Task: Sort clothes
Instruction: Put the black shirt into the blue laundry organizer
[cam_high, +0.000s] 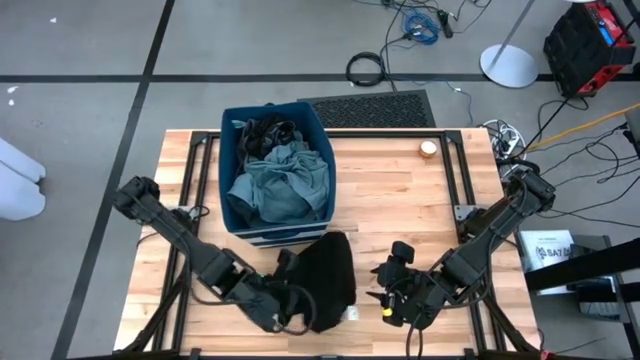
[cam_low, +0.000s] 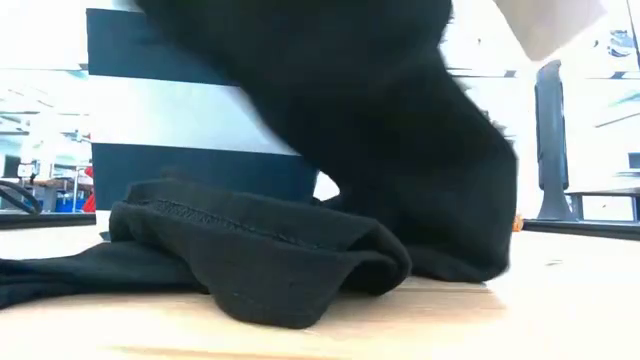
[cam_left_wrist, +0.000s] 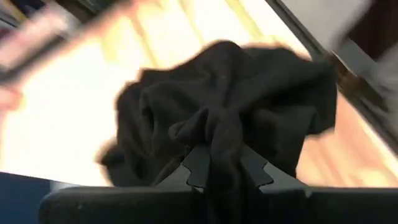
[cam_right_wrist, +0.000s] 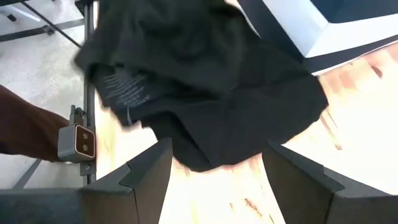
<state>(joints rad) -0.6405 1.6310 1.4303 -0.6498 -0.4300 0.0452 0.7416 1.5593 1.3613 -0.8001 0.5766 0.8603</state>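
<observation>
Left gripper (cam_left_wrist: 225, 167) pinching black garment (cam_left_wrist: 249, 106)

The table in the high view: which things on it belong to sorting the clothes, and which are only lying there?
Part of the job:
- black garment, pinched in the shut left gripper
- grey-green garment in the navy bin
- dark clothes at the bin's far end
- right gripper, open beside the black garment

Just lying about:
- small round object on the table's far side
- cables on the floor

Black garment (cam_high: 330, 275); grey-green garment (cam_high: 283, 185); navy bin (cam_high: 272, 233).
</observation>
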